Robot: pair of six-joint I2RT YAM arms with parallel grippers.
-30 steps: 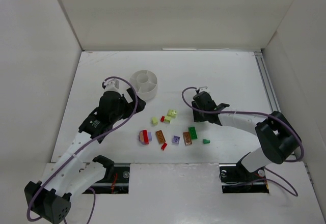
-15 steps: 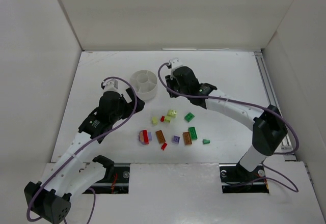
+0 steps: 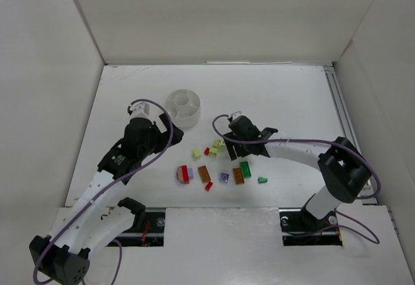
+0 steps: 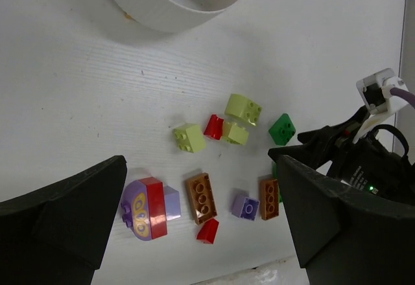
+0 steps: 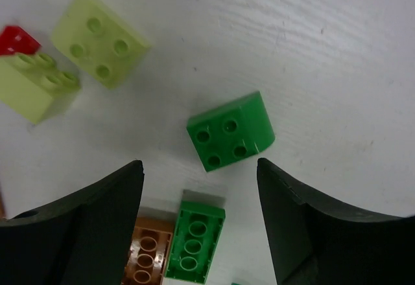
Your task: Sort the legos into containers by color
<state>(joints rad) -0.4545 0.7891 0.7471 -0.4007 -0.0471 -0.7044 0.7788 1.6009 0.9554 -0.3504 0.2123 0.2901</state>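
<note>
The right tool hangs released and empty over a green lego lying studs-up on the worktop. The brick looks light, stiff and probably slippery. Its two flat opposite sides suit the grip best, not the rounded end.

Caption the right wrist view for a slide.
Open right hand poised above a rounded green brick, two pale yellow bricks nearby.

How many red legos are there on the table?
3. The first red lego sits beside a pale yellow brick. The second red lego is joined to the lavender piece. The third red lego lies by the long brown brick. Others may be hidden from view.
</note>
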